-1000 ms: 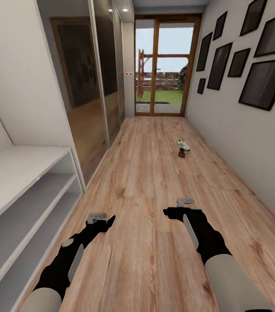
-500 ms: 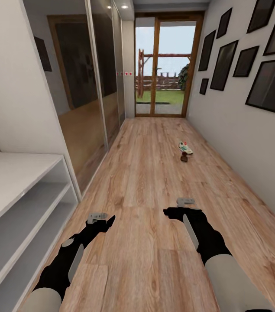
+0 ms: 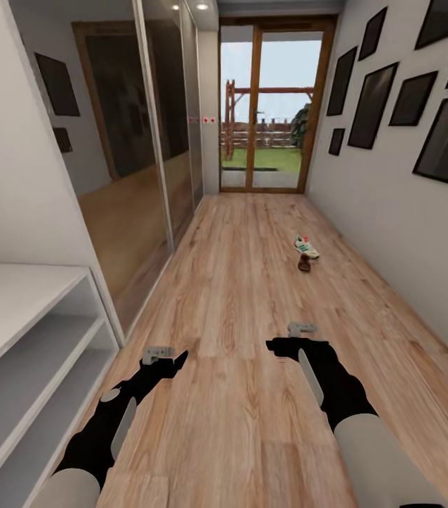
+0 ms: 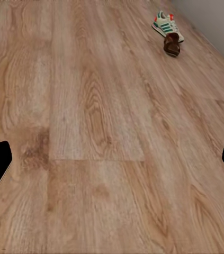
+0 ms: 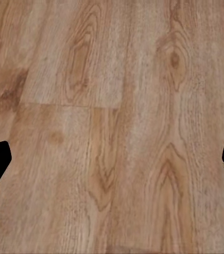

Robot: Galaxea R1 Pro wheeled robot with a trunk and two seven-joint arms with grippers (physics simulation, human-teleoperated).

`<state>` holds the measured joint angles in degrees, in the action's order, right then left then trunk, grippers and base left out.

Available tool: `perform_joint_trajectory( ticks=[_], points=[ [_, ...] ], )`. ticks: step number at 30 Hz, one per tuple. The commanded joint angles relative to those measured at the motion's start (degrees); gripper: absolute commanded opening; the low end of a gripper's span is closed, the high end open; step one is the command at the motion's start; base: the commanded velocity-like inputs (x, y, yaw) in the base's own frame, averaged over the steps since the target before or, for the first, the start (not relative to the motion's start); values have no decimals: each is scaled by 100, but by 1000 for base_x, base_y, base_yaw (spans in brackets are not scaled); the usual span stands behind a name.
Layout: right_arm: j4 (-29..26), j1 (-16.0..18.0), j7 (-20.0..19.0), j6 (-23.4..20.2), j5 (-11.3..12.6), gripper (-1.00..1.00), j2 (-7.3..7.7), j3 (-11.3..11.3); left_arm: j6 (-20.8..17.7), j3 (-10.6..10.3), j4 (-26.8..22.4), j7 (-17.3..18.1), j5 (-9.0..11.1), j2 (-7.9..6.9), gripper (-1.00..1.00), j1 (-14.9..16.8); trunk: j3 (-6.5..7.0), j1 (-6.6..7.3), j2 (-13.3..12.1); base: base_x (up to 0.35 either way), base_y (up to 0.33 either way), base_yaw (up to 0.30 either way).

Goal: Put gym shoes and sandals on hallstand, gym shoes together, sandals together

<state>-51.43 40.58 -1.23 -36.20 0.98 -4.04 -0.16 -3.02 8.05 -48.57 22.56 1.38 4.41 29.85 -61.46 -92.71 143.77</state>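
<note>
Far down the corridor floor (image 3: 238,296), near the right wall, lies a white gym shoe (image 3: 306,247) with green stripes and a red heel. A brown sandal (image 3: 304,264) rests just in front of it. The left wrist view has the same gym shoe (image 4: 168,25) and sandal (image 4: 172,45) in the distance. The pale hallstand (image 3: 19,331) stands at the left with bare shelves. My left gripper (image 3: 174,362) and right gripper (image 3: 280,346) hover low over the planks, both open and holding nothing, well short of the shoes. Both wrist views show the fingers spread wide, left gripper (image 4: 112,161), right gripper (image 5: 112,161).
A mirrored wardrobe (image 3: 132,141) lines the left wall past the hallstand. Dark picture frames (image 3: 407,99) hang on the right wall. A glazed door (image 3: 269,106) closes the corridor's far end. Bare wood planks stretch between me and the shoes.
The whole view has shifted: the hallstand slid left and down, and the shoes sit slightly lower and to the right. Both arms hold the same pose.
</note>
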Motion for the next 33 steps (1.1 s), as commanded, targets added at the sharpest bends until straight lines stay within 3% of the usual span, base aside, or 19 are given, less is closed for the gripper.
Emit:
perform_joint_trajectory(
  ticks=[1, 33],
  points=[
    [-7, 2, -9, -28, 8, 100, 0, -2, -32, 30, -4, 47, 14, 7, 100, 3, -5, -2, 2, 348, 0, 0],
    [-7, 2, -9, -28, 8, 100, 0, -1, -32, 30, -4, 47, 20, 7, 100, 3, 60, -2, 2, 348, 0, 0]
  ],
)
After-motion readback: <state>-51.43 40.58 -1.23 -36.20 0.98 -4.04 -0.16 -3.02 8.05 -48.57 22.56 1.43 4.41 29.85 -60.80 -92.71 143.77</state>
